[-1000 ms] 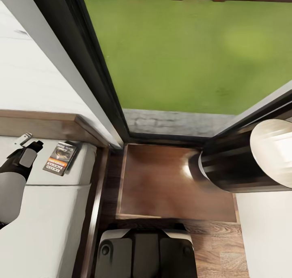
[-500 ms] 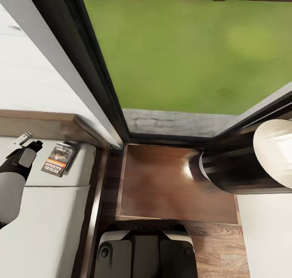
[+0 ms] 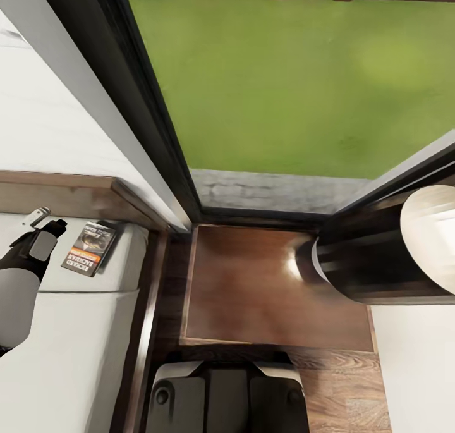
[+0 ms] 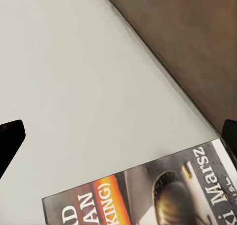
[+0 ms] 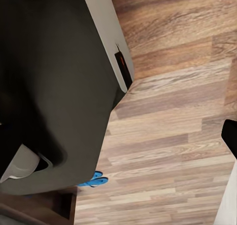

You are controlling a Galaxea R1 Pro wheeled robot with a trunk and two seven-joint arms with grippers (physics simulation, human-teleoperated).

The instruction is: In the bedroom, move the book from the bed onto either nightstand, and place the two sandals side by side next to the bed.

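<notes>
The book [image 3: 91, 248] lies flat on the bed's pale mattress [image 3: 69, 351] near the brown headboard [image 3: 69, 196]; its dark cover with the orange band fills the near part of the left wrist view [image 4: 148, 198]. My left gripper [image 3: 47, 220] hovers just left of the book, open and empty, its dark fingertips [image 4: 11, 138] wide apart over the mattress. The dark nightstand [image 3: 253, 294] stands right of the bed, its glossy top bare. One blue sandal [image 5: 93, 179] lies on the plank floor, partly behind my body. My right gripper's fingertip [image 5: 230, 136] shows over the floor, holding nothing.
A tall black-framed window [image 3: 158, 136] with grass behind it rises just beyond the nightstand. My right forearm [image 3: 379, 262] hangs over the nightstand's right edge. My base [image 3: 227, 395] sits against the nightstand's front. The bed frame's rail [image 3: 148, 306] runs between mattress and nightstand.
The view has shifted slightly. My right forearm has drifted a little to the right. The left gripper and the book keep their places.
</notes>
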